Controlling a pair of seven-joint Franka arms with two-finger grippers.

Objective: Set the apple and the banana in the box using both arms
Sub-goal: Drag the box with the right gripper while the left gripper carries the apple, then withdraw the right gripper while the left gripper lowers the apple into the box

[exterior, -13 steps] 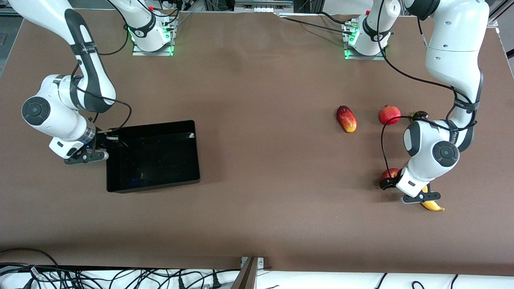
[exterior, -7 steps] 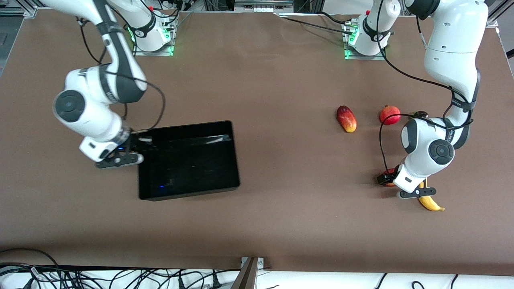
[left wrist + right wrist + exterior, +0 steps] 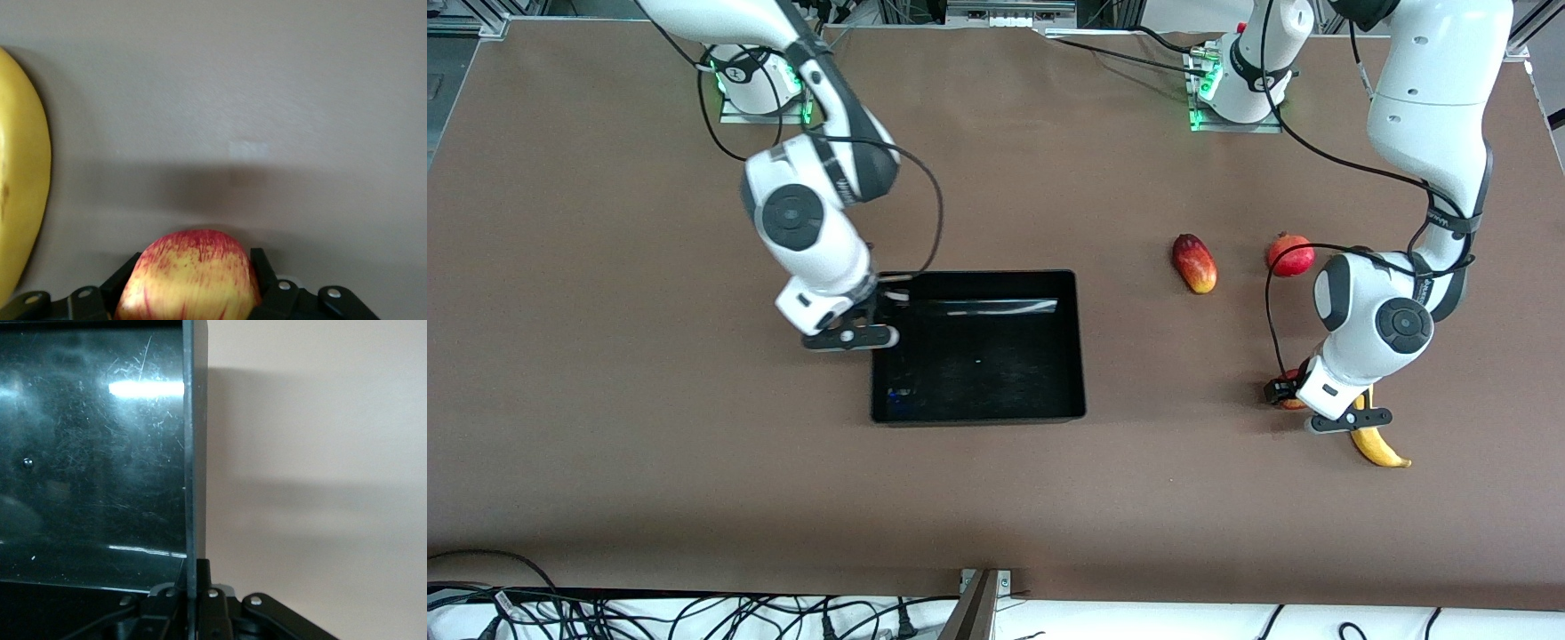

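Note:
The black box (image 3: 1080,348) is held in the air over the middle of the table. My right gripper (image 3: 884,308) is shut on the box's wall at the right arm's end, and the wall (image 3: 194,453) runs between its fingers (image 3: 208,577). My left gripper (image 3: 1284,392) is shut on the red-yellow apple (image 3: 190,277), low at the table, toward the left arm's end. In the front view the apple (image 3: 1288,401) is mostly hidden by the wrist. The yellow banana (image 3: 1378,447) lies right beside it and also shows in the left wrist view (image 3: 20,200).
A red-yellow mango (image 3: 1194,263) and a round red fruit with a crown tip (image 3: 1290,254) lie farther from the front camera than the apple. Cables hang along the table's front edge (image 3: 996,587).
The right arm has carried the box through the air from its own end of the table to the middle. The left gripper has shifted slightly and settled over the apple.

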